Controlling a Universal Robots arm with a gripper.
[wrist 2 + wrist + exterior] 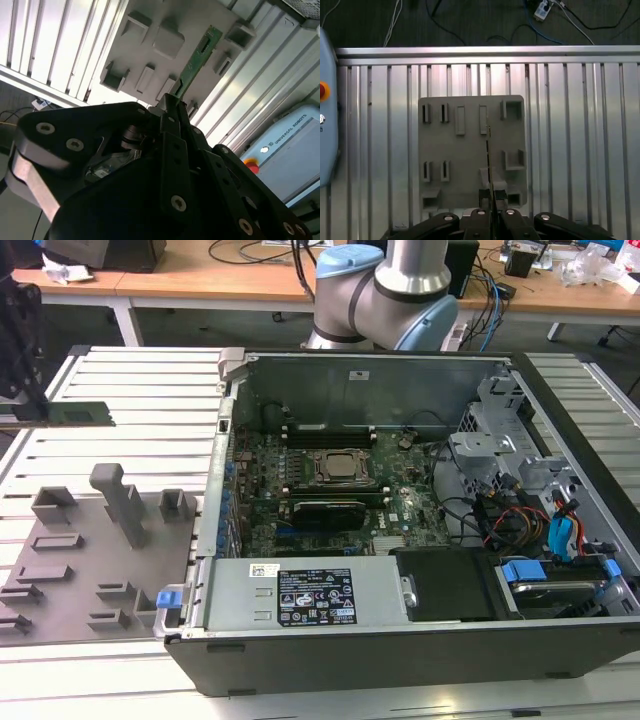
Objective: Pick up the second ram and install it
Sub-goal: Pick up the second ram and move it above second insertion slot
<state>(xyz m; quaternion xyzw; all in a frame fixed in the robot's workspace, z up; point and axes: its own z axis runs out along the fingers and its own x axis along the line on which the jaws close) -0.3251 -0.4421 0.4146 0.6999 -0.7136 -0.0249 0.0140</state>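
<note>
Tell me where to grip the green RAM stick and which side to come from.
Grip the second ram across its two broad flat faces, fingers either side, coming in edge-on. It is a thin flat board, so only the faces give wide contact. The gripper holds it so, above the grey tray.

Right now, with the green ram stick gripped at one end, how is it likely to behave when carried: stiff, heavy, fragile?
Probably stiff: the ram stick juts straight from the end effector without sag. Likely light: it looks very thin edge-on in the first wrist view. Perhaps fragile: it is a bare green board, so side knocks could harm it.
</note>
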